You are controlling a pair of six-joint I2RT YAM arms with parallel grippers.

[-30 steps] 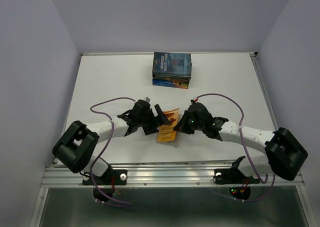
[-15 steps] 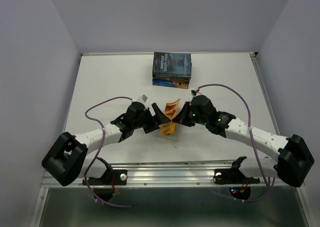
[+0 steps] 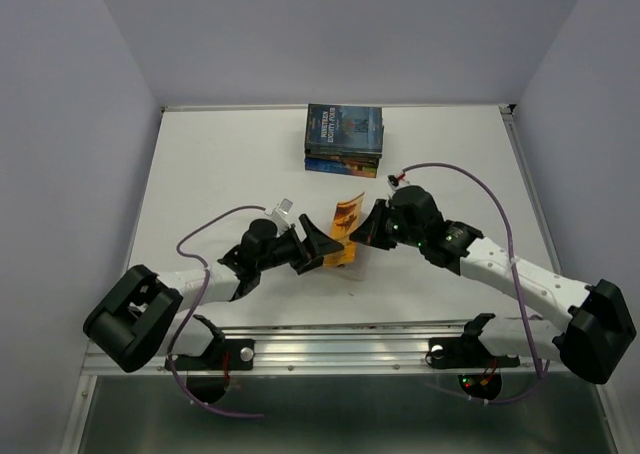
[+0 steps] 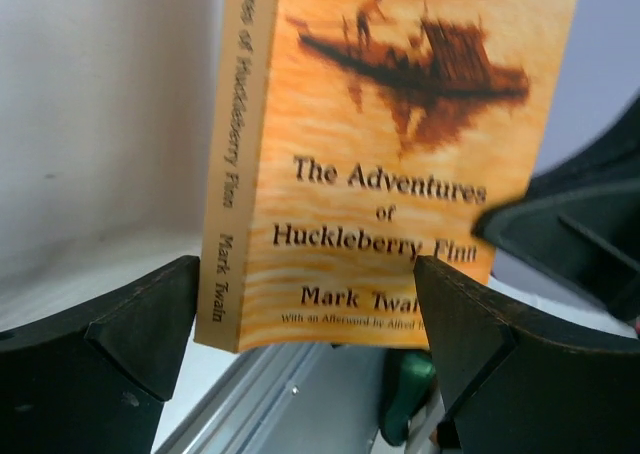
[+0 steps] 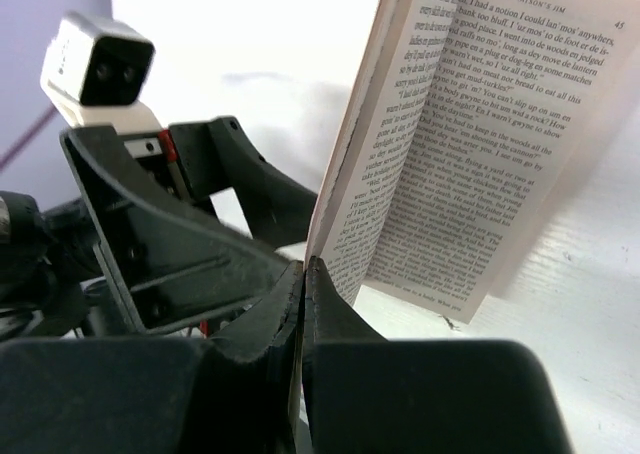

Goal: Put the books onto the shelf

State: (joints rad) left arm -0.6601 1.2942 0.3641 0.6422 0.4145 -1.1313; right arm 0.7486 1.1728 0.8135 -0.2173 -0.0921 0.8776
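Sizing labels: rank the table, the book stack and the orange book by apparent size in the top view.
1. table, largest by far
2. book stack
3. orange book, smallest, partly hidden

At bottom centre the right gripper [image 5: 303,274] has its jaws pressed together on the lower edge of an open book [image 5: 470,164], whose printed pages rise to the upper right. The left gripper [image 5: 215,229] and its white camera [image 5: 97,66] fill the left, over the white table [image 5: 240,34].

Between the left fingers [image 4: 140,324], the orange paperback [image 4: 370,204] reads "The Adventures of Huckleberry Finn", "Mark Twain"; its open page [image 5: 470,144] is headed "MISS WATSON'S JIM 45".
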